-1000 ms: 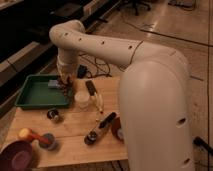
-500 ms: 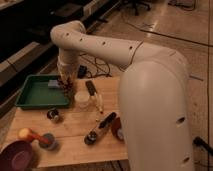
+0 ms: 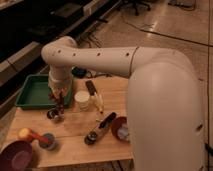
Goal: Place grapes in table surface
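Observation:
My gripper (image 3: pixel 58 98) hangs from the white arm (image 3: pixel 95 57) at the right edge of the green tray, well above the table surface (image 3: pixel 75 146), a light-brown plank top. Its fingers look shut on the grapes (image 3: pixel 56 96), a small dark reddish bunch hanging down between them. The lower end of the bunch is over a small dark round cup (image 3: pixel 55 115). I cannot tell whether the grapes touch the table.
The green tray (image 3: pixel 29 92) lies at the back left. A white cup (image 3: pixel 82 100), a black bar (image 3: pixel 91 88) and a yellow item (image 3: pixel 98 103) sit mid-table. A dark-handled tool (image 3: pixel 100 130), a red bowl (image 3: pixel 120 129), a purple bowl (image 3: pixel 16 156) and a yellow ball (image 3: pixel 24 133) line the front.
The gripper with the grapes has come down a little toward the table beside the tray. Nothing else has moved.

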You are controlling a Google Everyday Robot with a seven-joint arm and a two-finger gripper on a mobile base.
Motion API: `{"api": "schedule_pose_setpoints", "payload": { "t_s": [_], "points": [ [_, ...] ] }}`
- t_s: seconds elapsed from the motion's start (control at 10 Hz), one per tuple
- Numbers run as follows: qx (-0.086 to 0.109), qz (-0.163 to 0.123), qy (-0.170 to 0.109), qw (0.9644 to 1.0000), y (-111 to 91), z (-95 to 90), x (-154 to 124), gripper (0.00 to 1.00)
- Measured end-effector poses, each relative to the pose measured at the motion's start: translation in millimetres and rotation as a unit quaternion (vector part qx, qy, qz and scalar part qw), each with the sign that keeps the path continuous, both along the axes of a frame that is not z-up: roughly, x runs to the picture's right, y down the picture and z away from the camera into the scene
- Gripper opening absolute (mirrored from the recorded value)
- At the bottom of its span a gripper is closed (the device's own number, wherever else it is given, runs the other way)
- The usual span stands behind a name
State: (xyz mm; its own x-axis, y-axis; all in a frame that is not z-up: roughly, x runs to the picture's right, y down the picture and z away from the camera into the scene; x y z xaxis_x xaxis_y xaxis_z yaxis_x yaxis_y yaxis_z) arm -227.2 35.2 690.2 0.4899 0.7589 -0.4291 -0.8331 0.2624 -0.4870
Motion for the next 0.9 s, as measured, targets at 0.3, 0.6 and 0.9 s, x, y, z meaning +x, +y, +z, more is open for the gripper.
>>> {"api": "schedule_pose_setpoints", "payload": {
  "t_s": [0.3,0.6,0.9],
  "points": [
    [0.002,-0.008,0.018,0.9998,47,5.7,2,0.00],
    [0.011,0.010,0.053,0.9985,68,3.9,27,0.00],
    [0.002,0.021,0.062,0.9979,91,17.9,36,0.00]
  ]
}}
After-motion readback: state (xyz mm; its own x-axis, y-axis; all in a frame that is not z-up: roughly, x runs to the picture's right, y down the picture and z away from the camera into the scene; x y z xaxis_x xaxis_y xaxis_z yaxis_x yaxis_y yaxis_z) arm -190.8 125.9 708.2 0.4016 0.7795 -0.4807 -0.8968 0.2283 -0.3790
